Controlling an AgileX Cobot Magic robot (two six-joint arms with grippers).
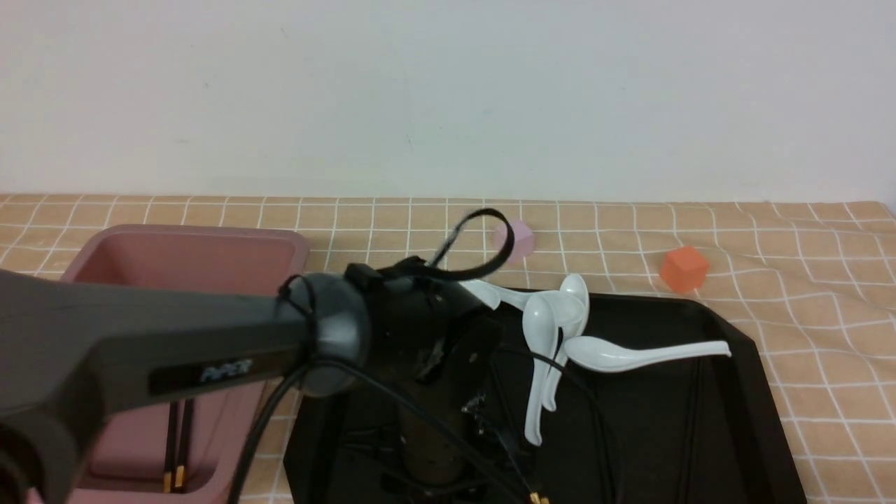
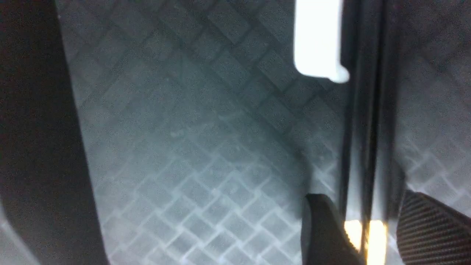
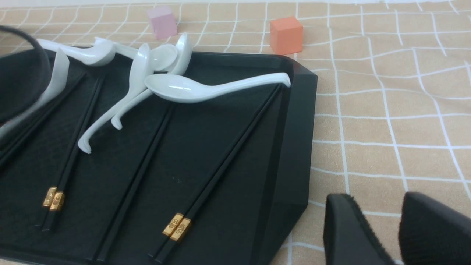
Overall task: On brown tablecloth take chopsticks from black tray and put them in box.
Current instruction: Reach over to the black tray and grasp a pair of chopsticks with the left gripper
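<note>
The left pincer (image 2: 379, 228) is open, down in the black tray (image 1: 756, 392). Two chopsticks (image 2: 373, 147) run between its fingers, close to their gold ends, but I can't tell if both fingers touch them. The fingers are dark, and one shows lots of little ridges. The tray floor near this pincer has a criss-cross brick pattern. A smooth white spoon handle (image 2: 318, 40) lies just beside the sticks.

To the left of this pincer is the box (image 1: 196, 255). It is pink and deep, with round corners. Two more chopsticks (image 1: 179, 441) are in it, thin and black with gold bands.

To the right of the left pincer and farther off, shiny white soup spoons (image 1: 623, 355) lie in a messy bunch. More black chopsticks (image 3: 220, 169) lie in the tray, between the two pincers. Past the tray are an orange cube (image 1: 684, 269) and a light purple cube (image 1: 518, 240).

The right pincer (image 3: 382, 224) is open with nothing in it, near the tray's slanted wall. Behind it shows the brown tablecloth (image 3: 368, 147), wrinkly, with wavy white squares.
</note>
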